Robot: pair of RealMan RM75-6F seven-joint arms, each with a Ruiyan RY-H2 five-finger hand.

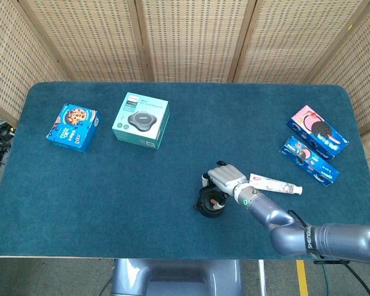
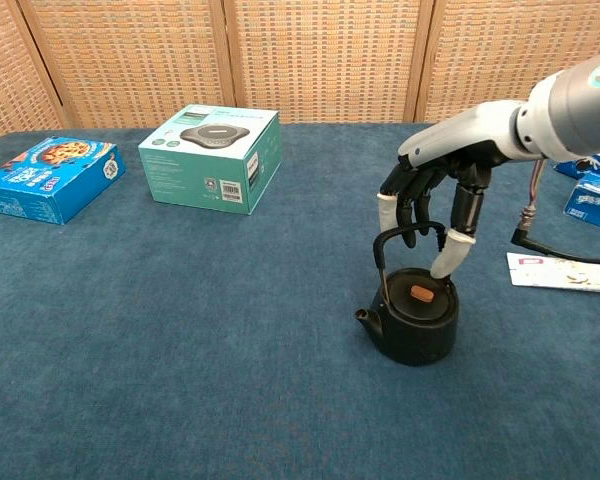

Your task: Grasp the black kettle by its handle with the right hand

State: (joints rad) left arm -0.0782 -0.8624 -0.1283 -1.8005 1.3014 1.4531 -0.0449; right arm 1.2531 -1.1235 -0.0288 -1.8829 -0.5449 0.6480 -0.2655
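Mid-table, hand [image 2: 427, 205] straddles kettle [image 2: 416, 315] handle [image 2: 408, 237].

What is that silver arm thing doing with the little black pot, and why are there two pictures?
That silver arm belongs to a robot, and at its end is a robot hand with fingers like yours. It is the robot's right one. Both pictures show the same moment: one camera looks down from the robot's head, the other looks forward from its chest. On the blue table stands a black kettle. The fingers curl around its thin wire handle, but I cannot tell if they grip it yet. Also there: a teal box, a blue cookie box, two snack packs and a tube.
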